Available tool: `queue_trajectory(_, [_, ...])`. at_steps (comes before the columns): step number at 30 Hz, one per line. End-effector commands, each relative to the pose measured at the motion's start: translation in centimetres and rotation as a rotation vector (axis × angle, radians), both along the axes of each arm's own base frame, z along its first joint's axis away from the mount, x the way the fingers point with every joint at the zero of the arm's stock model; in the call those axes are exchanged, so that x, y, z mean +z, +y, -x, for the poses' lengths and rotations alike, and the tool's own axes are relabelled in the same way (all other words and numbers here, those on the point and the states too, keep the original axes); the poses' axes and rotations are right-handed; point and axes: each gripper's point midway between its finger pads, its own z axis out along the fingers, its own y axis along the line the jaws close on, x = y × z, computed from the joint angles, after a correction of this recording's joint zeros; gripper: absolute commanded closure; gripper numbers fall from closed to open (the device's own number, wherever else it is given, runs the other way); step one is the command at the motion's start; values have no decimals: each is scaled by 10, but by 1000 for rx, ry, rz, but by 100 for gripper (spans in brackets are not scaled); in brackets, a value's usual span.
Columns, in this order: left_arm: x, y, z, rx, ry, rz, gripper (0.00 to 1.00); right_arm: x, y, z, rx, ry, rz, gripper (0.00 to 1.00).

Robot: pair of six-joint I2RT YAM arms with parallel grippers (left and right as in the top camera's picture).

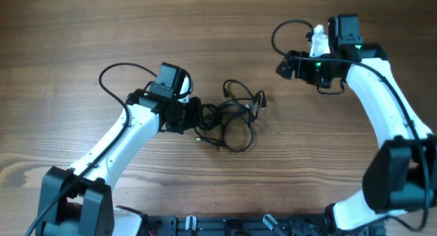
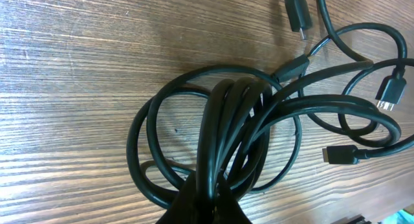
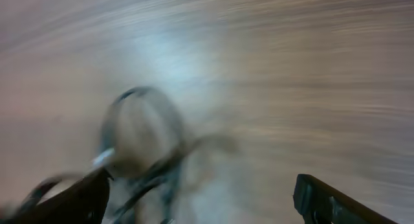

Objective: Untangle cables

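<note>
Scene: A two-armed robot works on a tangled clump of thin black cables [image 1: 232,116] lying near the middle of a brown wood-grain bench [image 1: 68,52].
Left tool [image 1: 193,116]: Pressed together on several strands at the clump's left edge. Its wrist view shows the cords funnelling into it as one thick bunch.
Right tool [image 1: 290,64]: Well apart from the clump, toward the far right of the bench, with its fingers spread wide and nothing between them. Its own view is blurred and shows only a smeared dark loop.
Cables up close: A round coil circles the pinched bunch. Small plug ends [image 2: 339,155] lie free on the wood to the right of it.
Progress: The knot looks unresolved, and no cord lies separated from the rest.
Risk, tightening: With many strands clamped at once, a pull by the left tool would likely drag the whole clump across the bench or cinch the coil instead of freeing one cord.
Risk, snagging: A plug end could catch inside a loop as cords slide through.
Risk, reach: The right tool may seize two crossed cords in the dense overlap.
</note>
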Motion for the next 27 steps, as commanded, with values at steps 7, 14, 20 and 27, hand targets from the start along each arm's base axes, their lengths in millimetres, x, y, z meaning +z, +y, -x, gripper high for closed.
queue_trajectory(7, [-1, 1, -6, 0, -25, -6, 96, -22, 76, 45, 177, 122, -112, 39])
queue_trajectory(14, [-1, 1, -6, 0, -26, -6, 96, -71, 70, 44, 133, 185, 83, 77])
queue_trajectory(20, [-1, 1, -7, -1, -31, -5, 96, -21, 1, -29, -101, 44, -35, 96])
queue_trajectory(27, [0, 0, -9, -1, -40, -1, 96, -9, -69, -67, -331, -53, -66, 96])
